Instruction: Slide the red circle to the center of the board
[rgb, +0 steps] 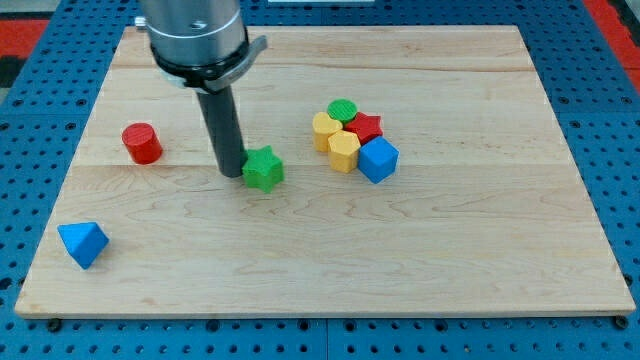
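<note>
The red circle (142, 143) is a short red cylinder standing on the wooden board (320, 250) at the view's left. My tip (231, 173) rests on the board to the right of the red circle, with a clear gap between them. The tip sits just left of a green star block (264, 168), close to it or touching it; I cannot tell which.
A tight cluster lies right of centre: a green circle (342, 110), a red star (367, 127), a yellow block (324, 130), a yellow hexagon (344, 151) and a blue cube (378, 159). A blue triangle (82, 243) lies at the bottom left. Blue pegboard surrounds the board.
</note>
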